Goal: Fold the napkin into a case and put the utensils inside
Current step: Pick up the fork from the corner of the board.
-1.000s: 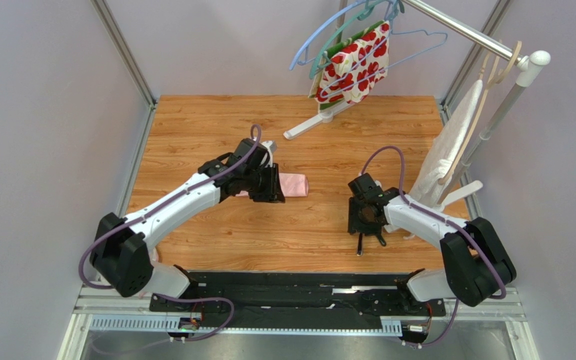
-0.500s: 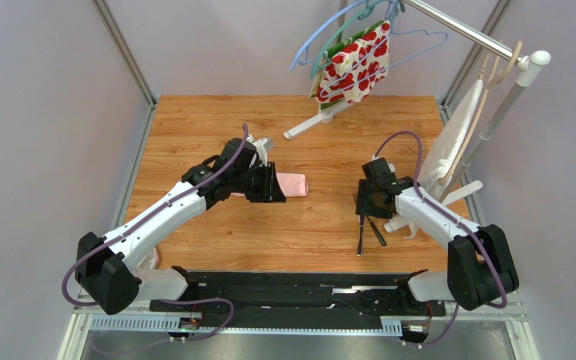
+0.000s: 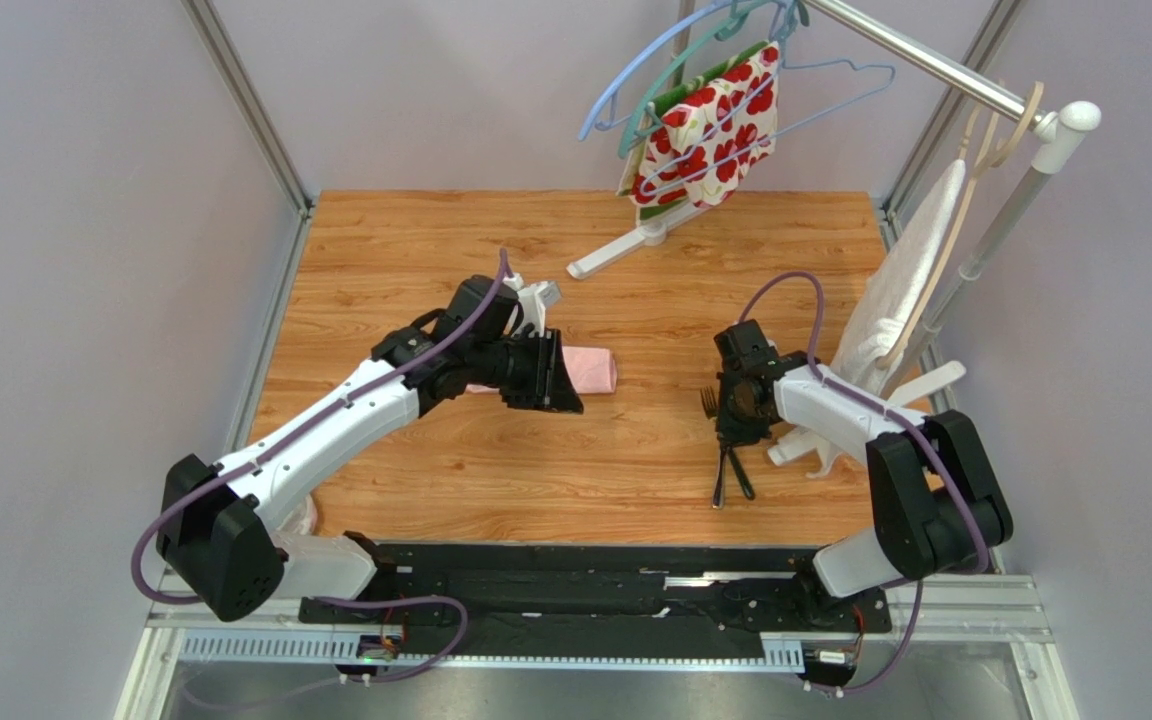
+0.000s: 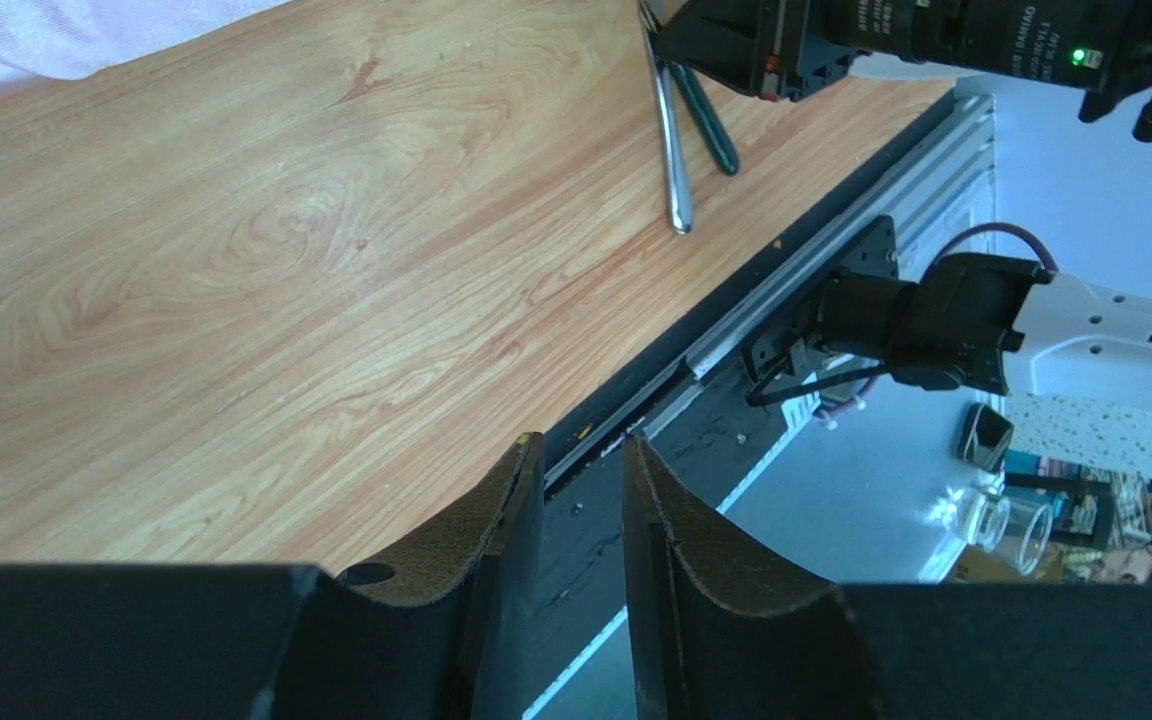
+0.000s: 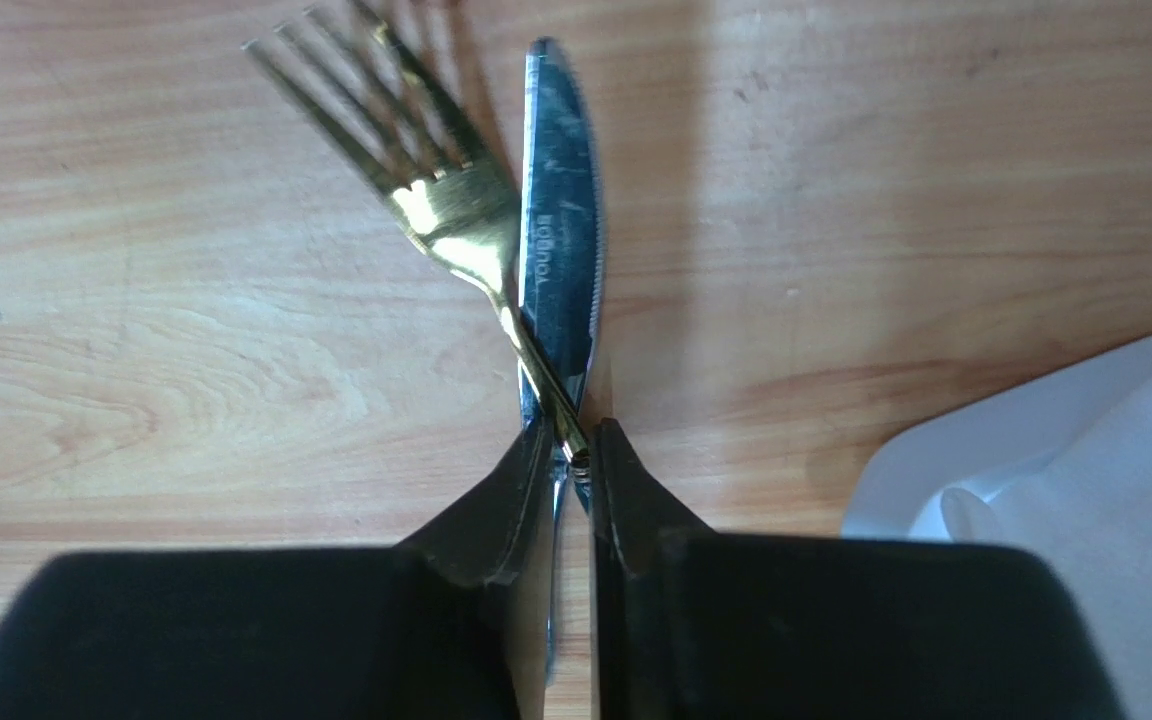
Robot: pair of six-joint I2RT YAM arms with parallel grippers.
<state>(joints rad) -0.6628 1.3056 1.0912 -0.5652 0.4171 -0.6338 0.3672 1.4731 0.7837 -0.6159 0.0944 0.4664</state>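
The light-pink napkin lies folded into a small flat oblong case at mid-table, and its edge shows in the left wrist view. My left gripper hangs over the napkin's left part. In its own view the left gripper is open with nothing between its fingers. The utensils, a fork and a knife, lie crossed on the wood, right of centre. My right gripper is shut on both where they cross, and stands low over them.
A hanger rack at the back holds a red-and-white floral cloth, with its white foot on the table. A white cloth hangs at the right edge, close to my right arm. A black rail runs along the near edge.
The right gripper has closed on the crossed fork and knife, and their handles have drawn together. The left arm has barely shifted beside the napkin.
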